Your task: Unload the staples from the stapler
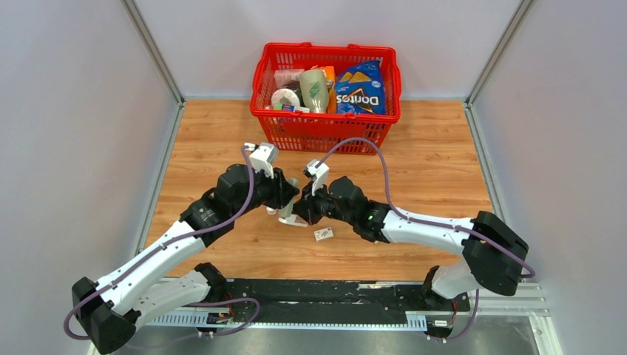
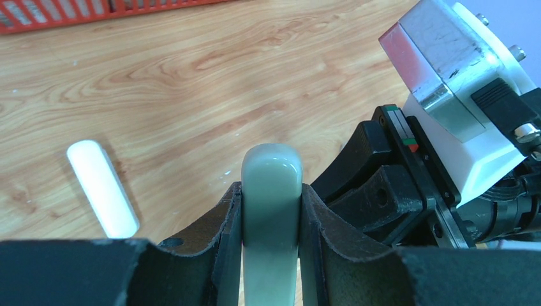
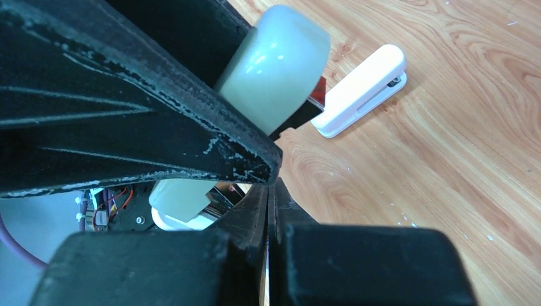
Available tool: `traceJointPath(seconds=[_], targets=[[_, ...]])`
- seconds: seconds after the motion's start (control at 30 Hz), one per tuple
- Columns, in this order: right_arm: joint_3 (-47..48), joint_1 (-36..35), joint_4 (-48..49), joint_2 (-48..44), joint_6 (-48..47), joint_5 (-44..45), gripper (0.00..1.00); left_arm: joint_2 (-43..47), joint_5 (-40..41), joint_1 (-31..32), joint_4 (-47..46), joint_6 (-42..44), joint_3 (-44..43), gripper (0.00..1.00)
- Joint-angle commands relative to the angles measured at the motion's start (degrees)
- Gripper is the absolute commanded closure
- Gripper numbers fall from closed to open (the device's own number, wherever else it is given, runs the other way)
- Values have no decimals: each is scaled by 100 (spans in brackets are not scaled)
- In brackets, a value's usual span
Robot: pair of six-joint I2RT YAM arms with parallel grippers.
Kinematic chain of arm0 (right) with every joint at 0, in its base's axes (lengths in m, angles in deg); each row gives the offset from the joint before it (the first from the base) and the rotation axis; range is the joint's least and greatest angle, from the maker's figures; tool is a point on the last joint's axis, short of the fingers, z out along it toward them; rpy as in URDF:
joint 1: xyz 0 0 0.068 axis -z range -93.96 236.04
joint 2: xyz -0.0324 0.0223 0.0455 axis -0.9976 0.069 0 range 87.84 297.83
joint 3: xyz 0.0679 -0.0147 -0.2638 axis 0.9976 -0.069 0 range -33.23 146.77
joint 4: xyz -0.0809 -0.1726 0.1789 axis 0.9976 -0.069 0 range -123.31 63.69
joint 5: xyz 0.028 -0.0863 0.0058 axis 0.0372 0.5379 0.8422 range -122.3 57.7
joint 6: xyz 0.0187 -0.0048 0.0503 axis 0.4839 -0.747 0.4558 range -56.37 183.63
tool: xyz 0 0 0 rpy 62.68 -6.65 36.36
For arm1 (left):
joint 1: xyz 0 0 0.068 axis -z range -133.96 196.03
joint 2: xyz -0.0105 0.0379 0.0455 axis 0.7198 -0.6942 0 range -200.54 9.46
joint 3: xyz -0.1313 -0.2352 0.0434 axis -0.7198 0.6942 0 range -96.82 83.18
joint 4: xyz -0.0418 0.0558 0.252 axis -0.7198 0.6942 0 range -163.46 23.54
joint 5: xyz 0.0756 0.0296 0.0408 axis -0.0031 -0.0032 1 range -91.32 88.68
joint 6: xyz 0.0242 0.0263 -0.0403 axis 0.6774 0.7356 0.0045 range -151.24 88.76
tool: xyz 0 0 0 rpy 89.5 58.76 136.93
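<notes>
My left gripper (image 2: 270, 194) is clamped on the green stapler (image 2: 271, 169), holding it off the surface (image 1: 444, 170), I'd say so my right gripper (image 3: 271, 191), pinched closed with nothing visible in it, can reach it; white stapler (image 3: 360, 89) lies just beyond, red basket (image 1: 325, 118) far back, neither obstructing.

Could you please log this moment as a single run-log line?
left gripper: shut on green stapler | right gripper: shut, close to green stapler | white stapler: lying on table
</notes>
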Motion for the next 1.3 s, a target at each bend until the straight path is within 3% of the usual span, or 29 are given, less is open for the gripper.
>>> traceJointPath(seconds=[0.0,0.8,1.27], targets=[[-82,-78,731,307,380,-674,100,145,818,-14,-477,-86,-23,100],[-302,-333,2542,1318,1418,-1492,100,57,1768,-14,-494,160,-102,100],[-293,-421,2648,1143,1418,-1694,100,-83,1918,-14,-590,152,3,100]])
